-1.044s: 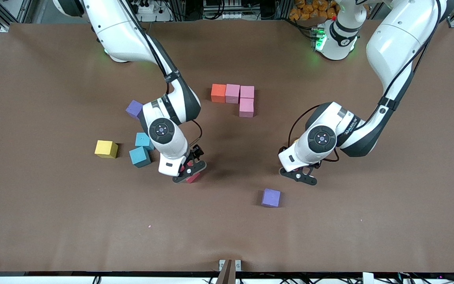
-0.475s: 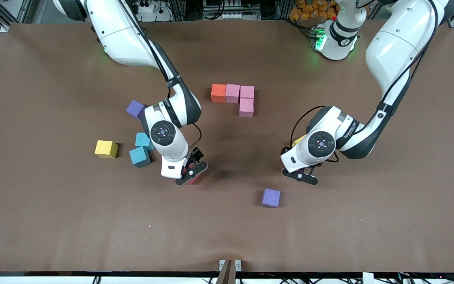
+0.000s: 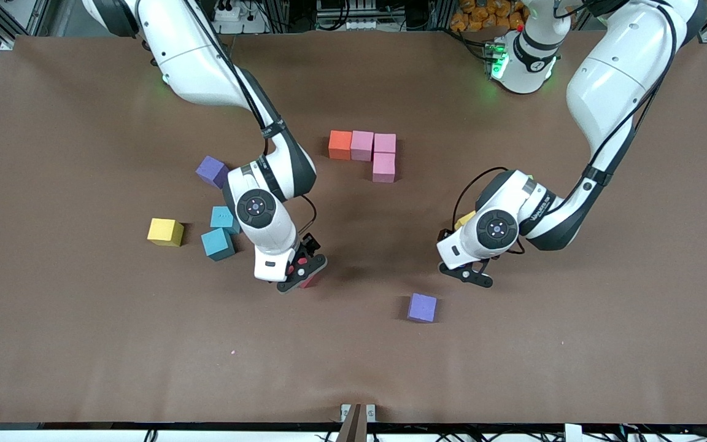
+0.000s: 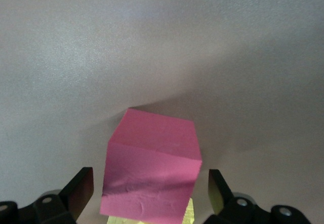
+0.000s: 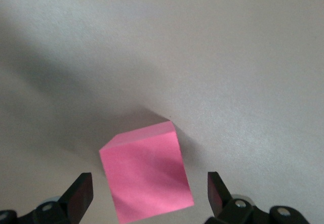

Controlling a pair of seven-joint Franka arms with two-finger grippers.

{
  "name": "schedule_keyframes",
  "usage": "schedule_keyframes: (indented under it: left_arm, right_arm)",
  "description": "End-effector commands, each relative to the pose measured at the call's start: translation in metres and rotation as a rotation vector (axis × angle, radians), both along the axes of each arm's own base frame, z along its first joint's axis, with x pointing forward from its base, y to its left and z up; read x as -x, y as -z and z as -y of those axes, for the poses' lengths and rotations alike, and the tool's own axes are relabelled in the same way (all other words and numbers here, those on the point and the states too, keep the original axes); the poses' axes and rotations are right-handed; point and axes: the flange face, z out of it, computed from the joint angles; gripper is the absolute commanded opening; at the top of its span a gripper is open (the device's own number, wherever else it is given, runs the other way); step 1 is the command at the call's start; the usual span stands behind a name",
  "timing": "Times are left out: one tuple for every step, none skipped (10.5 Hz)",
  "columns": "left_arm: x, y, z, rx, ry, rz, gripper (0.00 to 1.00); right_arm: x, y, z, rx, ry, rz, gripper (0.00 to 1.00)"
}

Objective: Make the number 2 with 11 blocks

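Observation:
Four blocks lie joined mid-table: an orange one [image 3: 340, 144], two pink ones [image 3: 362, 145] [image 3: 385, 143] in a row, and a third pink one [image 3: 383, 167] under the row's end. My right gripper [image 3: 300, 276] [image 5: 148, 193] stands open astride a red block [image 3: 309, 282] [image 5: 147, 176] that looks pink in the right wrist view. My left gripper [image 3: 469, 274] [image 4: 149, 188] is open around another pinkish-red block [image 4: 152, 173], which the hand hides in the front view. Neither block is touched by the fingers.
Loose blocks: purple [image 3: 211, 170], two blue [image 3: 223, 218] [image 3: 217, 243] and yellow [image 3: 165, 232] toward the right arm's end; another purple [image 3: 421, 307] nearer the front camera. A yellow-orange block corner [image 3: 465, 219] peeks out beside the left wrist.
The right gripper has slid a little toward the front camera, settling round the red block. The left hand has come down slightly. Both stay open.

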Motion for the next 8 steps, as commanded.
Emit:
schedule_keyframes:
  left_arm:
    - [0.002,0.006,0.003,-0.012,-0.001,0.017,1.0]
    - [0.003,0.011,0.005,-0.002,0.002,0.02,0.98]
    - [0.003,0.015,0.006,0.004,-0.001,0.017,0.68]
    - [0.005,0.017,0.01,0.001,-0.019,0.016,0.44]
    - [0.006,0.016,0.012,-0.01,-0.079,0.023,0.28]
    - [0.009,0.013,0.02,-0.021,-0.135,0.035,0.27]
    - [0.008,0.006,0.026,-0.026,-0.186,0.048,0.24]
    - [0.01,-0.007,0.035,-0.028,-0.219,0.065,0.24]
  right_arm:
    - [-0.003,-0.007,-0.011,-0.014,-0.026,0.011,1.0]
    - [-0.005,-0.01,-0.01,-0.016,-0.049,0.017,1.0]
    - [-0.008,-0.008,-0.005,-0.014,-0.071,0.019,1.0]
    - [-0.009,-0.006,-0.003,-0.009,-0.104,0.02,1.0]
    - [-0.01,-0.005,0.0,-0.005,-0.149,0.022,1.0]
    - [-0.013,-0.004,0.004,-0.002,-0.168,0.022,1.0]
    - [-0.012,-0.002,0.005,0.0,-0.168,0.019,1.0]
    - [-0.008,0.004,-0.002,0.003,-0.177,0.014,1.0]
